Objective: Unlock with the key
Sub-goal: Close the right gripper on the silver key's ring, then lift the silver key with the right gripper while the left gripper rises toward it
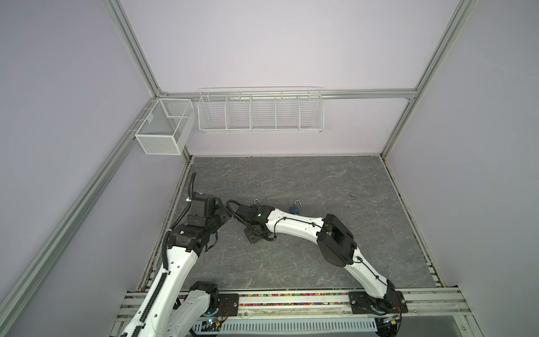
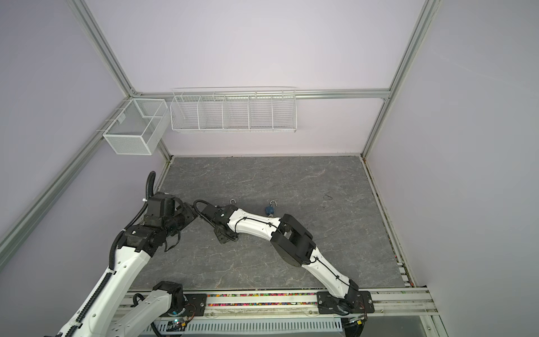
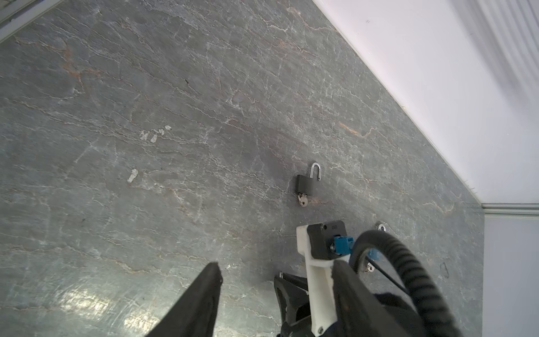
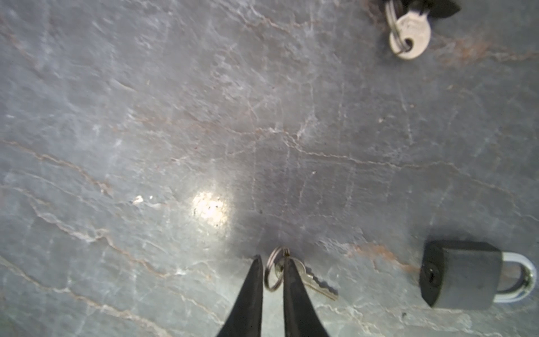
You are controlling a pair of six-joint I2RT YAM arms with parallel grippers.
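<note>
In the right wrist view a small silver key [image 4: 319, 287] lies on the grey stone table [image 4: 145, 131] with its ring [image 4: 273, 289] upright between my fingertips. My right gripper [image 4: 272, 258] is closed to a narrow gap on that ring, and one finger [image 4: 291, 291] covers the key's head. Beside it a dark grey padlock [image 4: 460, 274] lies with its shackle pushed in. Both top views hide this key and lock under the right arm; my right gripper [image 1: 253, 235] points down at the table. My left gripper [image 3: 275, 264] is open and empty, just left of the right wrist.
A black padlock [image 3: 304, 183] with a raised shackle and a key [image 4: 409, 32] in it lies further back. A blue padlock [image 1: 293, 209] with an open shackle sits to its right. White wire baskets [image 1: 261, 111] hang on the back wall.
</note>
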